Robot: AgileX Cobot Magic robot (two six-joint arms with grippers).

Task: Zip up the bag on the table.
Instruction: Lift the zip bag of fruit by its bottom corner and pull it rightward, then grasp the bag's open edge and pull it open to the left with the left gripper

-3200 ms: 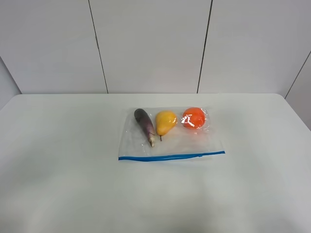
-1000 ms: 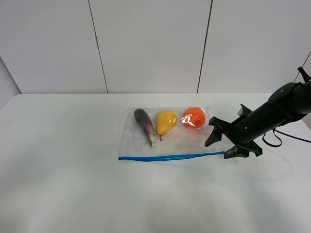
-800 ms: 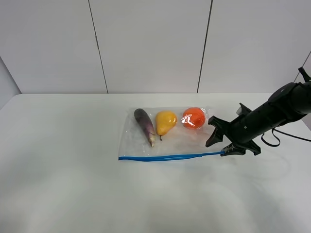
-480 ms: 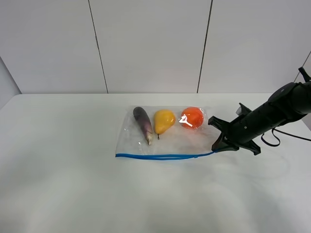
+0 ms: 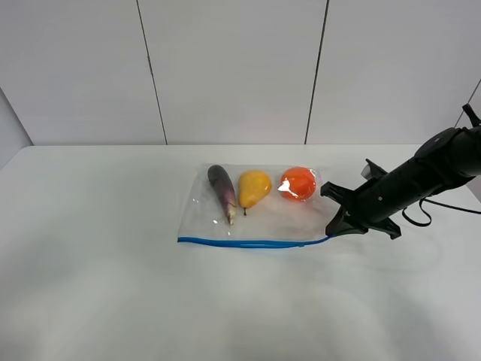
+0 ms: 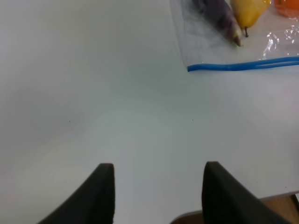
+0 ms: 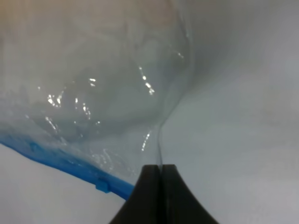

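The bag (image 5: pixel 259 218) lies flat on the table (image 5: pixel 105 293), around the middle of the top and slightly towards the far side. Its blue zipper strip (image 5: pixel 240 242) runs along the near edge, lifting slightly at its right end. Through the clear film: eggplant (image 5: pixel 222 189) at left, pale tip towards the strip; yellow pear (image 5: pixel 253 186) just beside it, stem towards the strip; orange fruit (image 5: pixel 298 183) in the far right corner, apart from the pear. All three sit in the far half of the bag.

The right gripper (image 5: pixel 331 229) reaches in from the right, low over the table, at the bag's near right corner. In the right wrist view its jaws are pressed together with the bag's clear side edge running in between them: clamped on the film just beside the end of the zipper strip. A small blue tab (image 7: pixel 103 186) sits on the strip close to the fingers.

The left gripper (image 6: pixel 159 168) shows only in its own wrist camera: jaws wide apart, hovering over bare table, well apart from the bag's left corner
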